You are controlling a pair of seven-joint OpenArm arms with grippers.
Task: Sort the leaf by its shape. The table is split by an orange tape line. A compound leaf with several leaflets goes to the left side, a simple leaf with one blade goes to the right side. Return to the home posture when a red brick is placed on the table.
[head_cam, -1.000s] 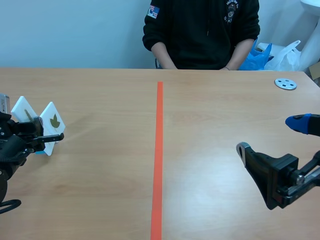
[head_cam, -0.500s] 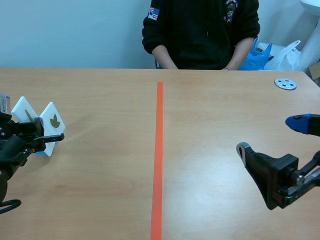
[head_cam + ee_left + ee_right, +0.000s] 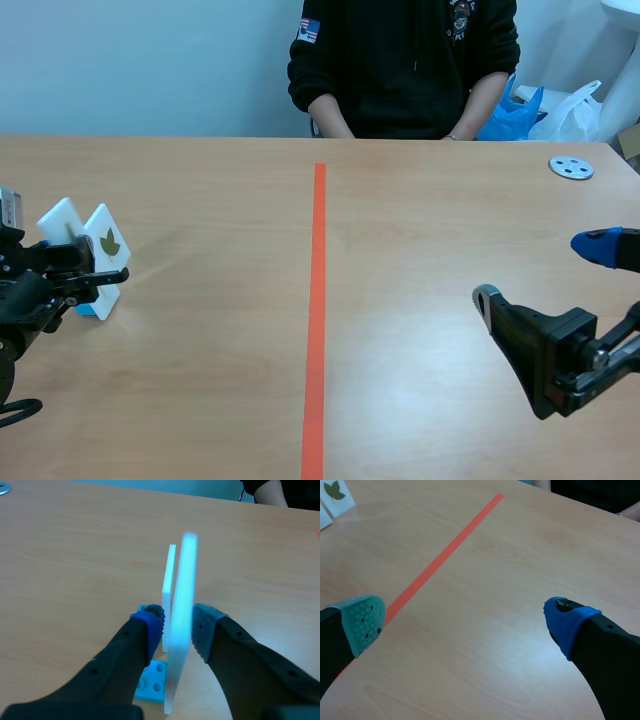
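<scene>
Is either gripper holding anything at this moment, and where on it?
The left gripper pinches the nearer white card by its two faces, low down. The right gripper is open and empty.

Gripper (image 3: 177, 625) has a white card (image 3: 181, 595) pinched edge-on between its pads. Second card (image 3: 170, 570) stands just behind it, and a light blue base (image 3: 152, 684) sits on the table (image 3: 75, 555) under the fingers.

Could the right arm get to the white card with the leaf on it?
Probably not easily: the leaf card stands far left, past the tape line, and the right gripper hangs open far right. Also the left gripper, holding a second card, crowds it.
</scene>
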